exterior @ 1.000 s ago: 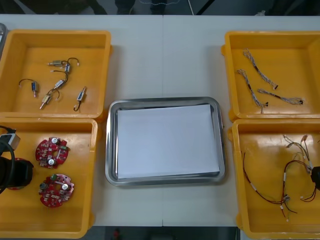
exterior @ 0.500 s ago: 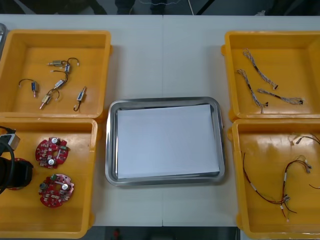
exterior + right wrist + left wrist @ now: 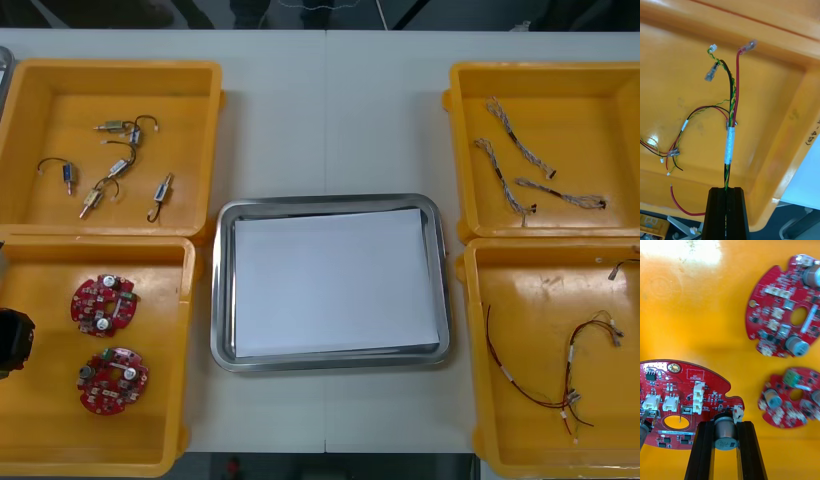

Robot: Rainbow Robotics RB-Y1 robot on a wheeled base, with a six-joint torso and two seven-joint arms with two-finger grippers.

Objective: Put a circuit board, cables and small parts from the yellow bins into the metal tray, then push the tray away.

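Electronics workshop or lab bench. Light table (image 3: 330,110) set as sorting station: yellow bins (image 3: 200,130) paired left and right, holding round red circuit boards (image 3: 103,304), small metal parts (image 3: 117,167), cables (image 3: 520,146) by kind; metal tray (image 3: 222,300), white inside, centred between them.

Left of the metal tray (image 3: 330,201), the far left bin (image 3: 190,120) holds small metal parts (image 3: 115,165) and the near left bin (image 3: 160,420) holds circuit boards (image 3: 103,304). Right of the tray, the far right bin (image 3: 590,130) holds twisted cables (image 3: 520,142) and the near right bin (image 3: 520,300) holds tangled cables (image 3: 568,360).
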